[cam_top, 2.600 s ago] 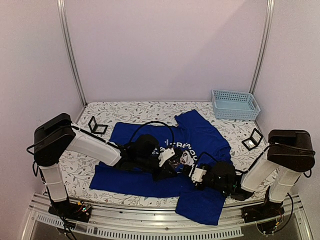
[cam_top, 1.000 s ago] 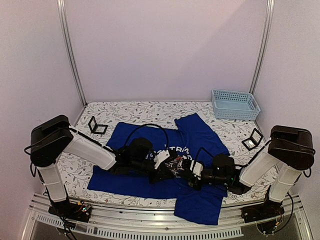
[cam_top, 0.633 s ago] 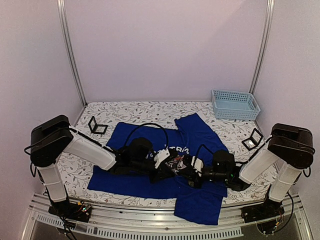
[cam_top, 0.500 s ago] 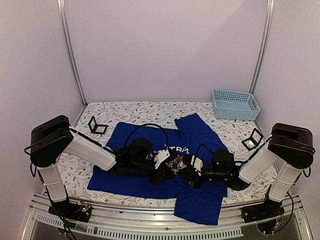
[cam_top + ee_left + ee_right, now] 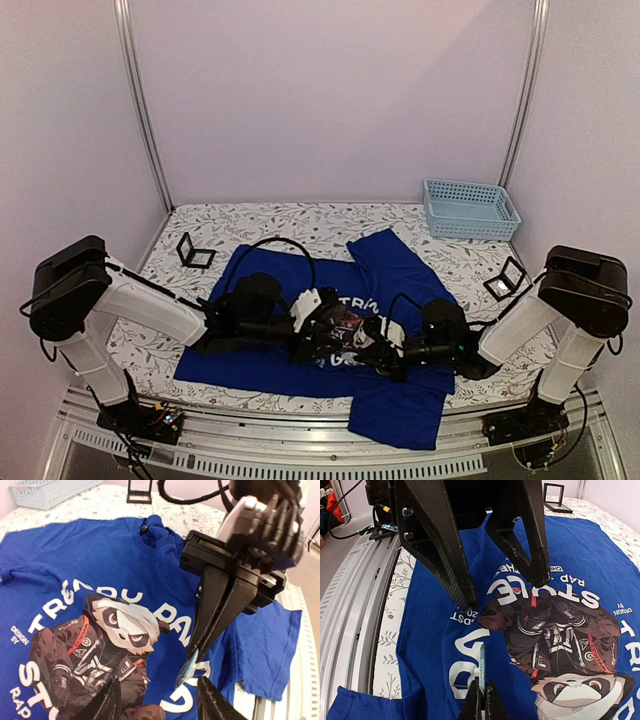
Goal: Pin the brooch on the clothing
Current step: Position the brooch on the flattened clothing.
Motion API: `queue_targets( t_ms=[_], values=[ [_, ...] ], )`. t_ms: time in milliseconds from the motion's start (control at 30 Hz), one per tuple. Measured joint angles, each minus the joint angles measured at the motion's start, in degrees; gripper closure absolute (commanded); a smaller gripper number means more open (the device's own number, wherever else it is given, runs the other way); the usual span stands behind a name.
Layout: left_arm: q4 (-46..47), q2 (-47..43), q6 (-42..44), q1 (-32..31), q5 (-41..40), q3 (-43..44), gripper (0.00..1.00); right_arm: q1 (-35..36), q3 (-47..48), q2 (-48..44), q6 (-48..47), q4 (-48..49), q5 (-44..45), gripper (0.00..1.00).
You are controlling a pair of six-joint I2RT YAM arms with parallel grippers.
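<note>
Right gripper (image 5: 481,700) pinched shut on brooch (image 5: 481,670) (seen edge-on) above T-shirt (image 5: 600,555), by worktop (image 5: 385,630) near edge; left gripper (image 5: 157,697) half spread, empty

The top camera hangs high behind the arm bases (image 5: 140,418), looking down over the whole table (image 5: 290,218) to the back wall (image 5: 330,100). Both wrist cameras ride low and close above the shirt (image 5: 255,365), facing each other. The left, aimed at the table's right side, sees the right gripper (image 5: 192,656); the right sees the left gripper (image 5: 504,594). All three share the panda print (image 5: 117,625).
</note>
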Motion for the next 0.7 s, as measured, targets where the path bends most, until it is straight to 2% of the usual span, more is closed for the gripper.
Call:
queue_targets(
  t_ms=[133, 267, 467, 700],
  values=[
    [6.32, -0.46, 2.43, -3.69, -5.03, -4.83, 0.5, 0.0, 0.74, -0.04, 0.94, -1.53, -1.29, 1.0],
    [10.64, -0.35, 4.17, -7.43, -6.19, -8.35, 0.5, -0.57, 1.07, -0.96, 1.84, -3.56, -2.32, 1.0],
    [19.82, -0.33, 6.75, -7.61, -6.56, -14.62, 0.51, -2.71, 3.74, -1.16, 3.98, -6.4, -6.47, 1.0],
    [25.51, 5.99, 11.78, -8.59, -11.45, -13.46, 0.58, -3.98, 4.39, -1.25, 6.95, -8.9, -9.09, 1.0]
  ],
)
